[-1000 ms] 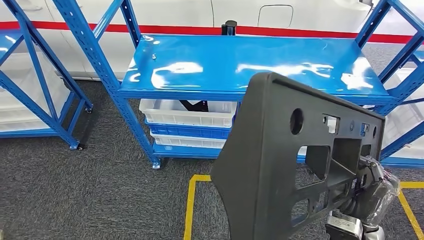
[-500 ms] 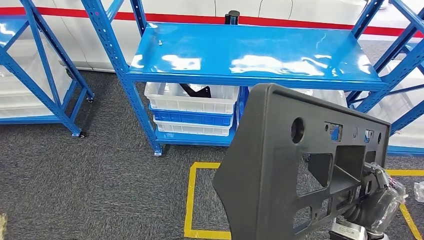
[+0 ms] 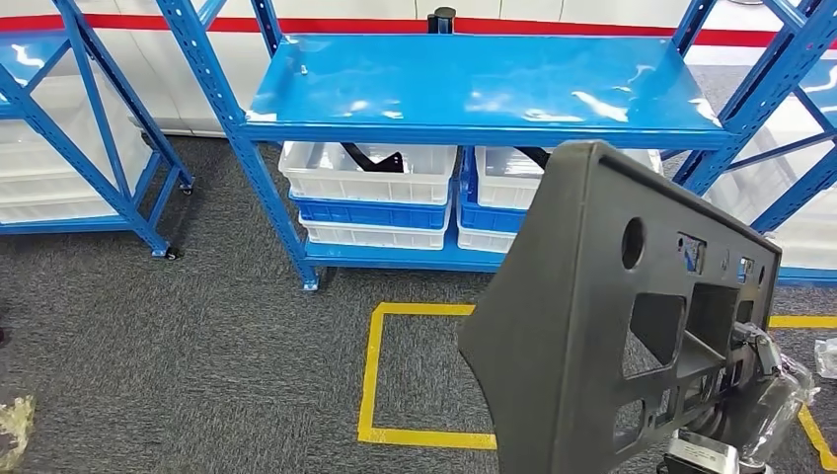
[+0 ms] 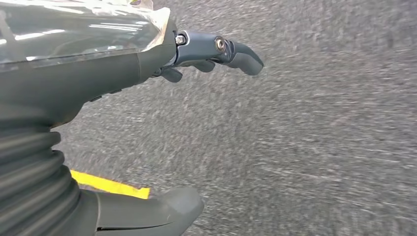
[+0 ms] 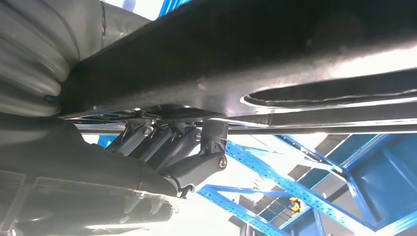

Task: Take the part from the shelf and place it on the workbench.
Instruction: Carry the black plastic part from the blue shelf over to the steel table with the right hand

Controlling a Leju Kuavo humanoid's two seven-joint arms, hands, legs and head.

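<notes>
A large black plastic part (image 3: 582, 326) with round and square cut-outs stands upright at the lower right of the head view. My right hand (image 3: 755, 390) grips its right edge from behind; in the right wrist view the fingers (image 5: 182, 147) hook around a bar of the part (image 5: 275, 54). The blue shelf (image 3: 474, 84) stands ahead, its top board bare. My left hand (image 4: 196, 54) hangs over grey carpet, fingers apart, holding nothing.
White bins (image 3: 370, 178) and blue bins (image 3: 375, 212) are stacked under the shelf board, with dark parts inside. A yellow floor square (image 3: 373, 375) lies in front. Another blue rack (image 3: 89, 148) stands at the left, and a rack frame (image 3: 790, 128) at the right.
The whole picture has shifted: the shelf now sits higher and farther off, with more carpet and yellow line showing. The part stays in my right hand, now further right.
</notes>
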